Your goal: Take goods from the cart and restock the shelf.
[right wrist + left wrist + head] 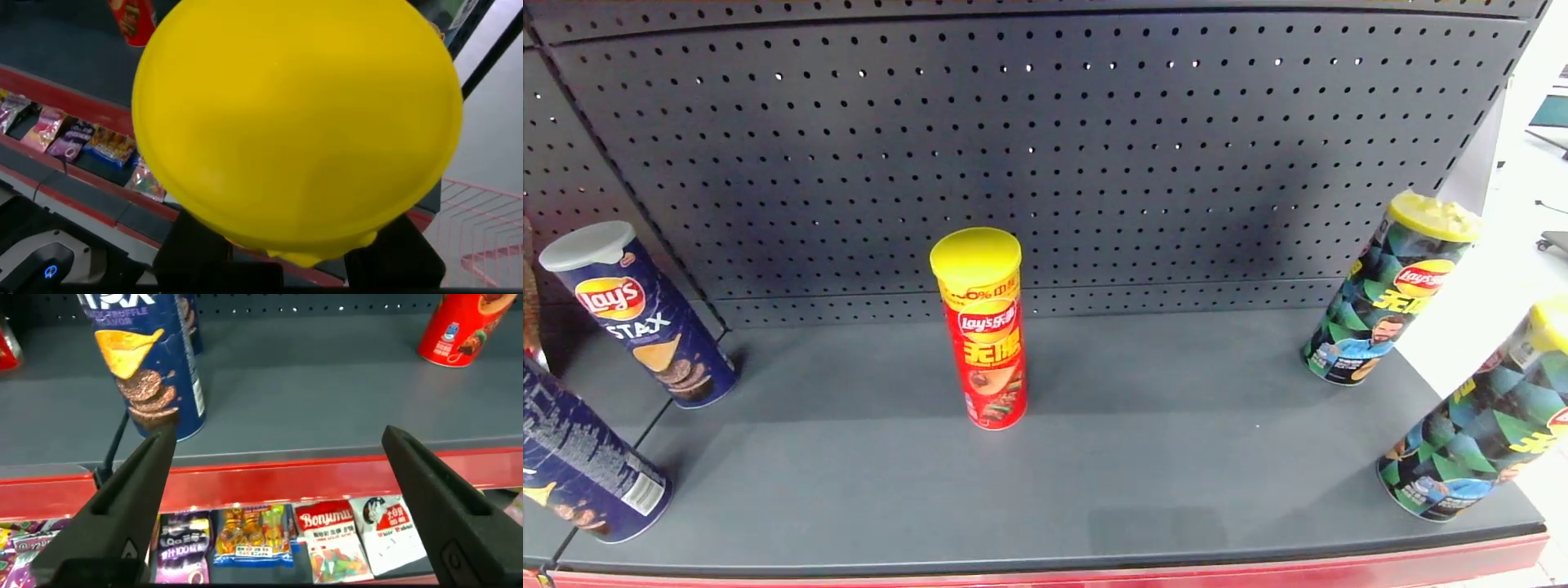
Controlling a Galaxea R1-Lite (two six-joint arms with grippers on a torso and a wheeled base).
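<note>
The shelf (pixel 1176 457) has plenty of bare deck; the red can (pixel 987 335) stands alone in the middle, well apart from its neighbours, with open floor on both sides and in front, out to the red lip (pixel 1094 576). Two navy cans sit at the left, one (pixel 641 318) near the pegboard back (pixel 1013 163) and one (pixel 580 465) close to the front edge. Two green cans keep to the right, one (pixel 1388 302) at the back and the other (pixel 1470 441) at the front corner.

The left gripper (pixel 278 434) hangs just off the lip at shelf height, fingers spread wide with nothing between them; it faces the front navy can, and the candy packets (pixel 261 535) lie on the tier below.

The right gripper (pixel 292 253) is clamped on the held can (pixel 294 122), which is out in front of the shelf and off its deck; its yellow lid is turned toward the wrist, and the pink cart wire (pixel 482 237) is close by.

That lid hides the can's body and the fingertips, so its label cannot be made out; the front navy can and the corner green can are each cut off by the head view's edge.
</note>
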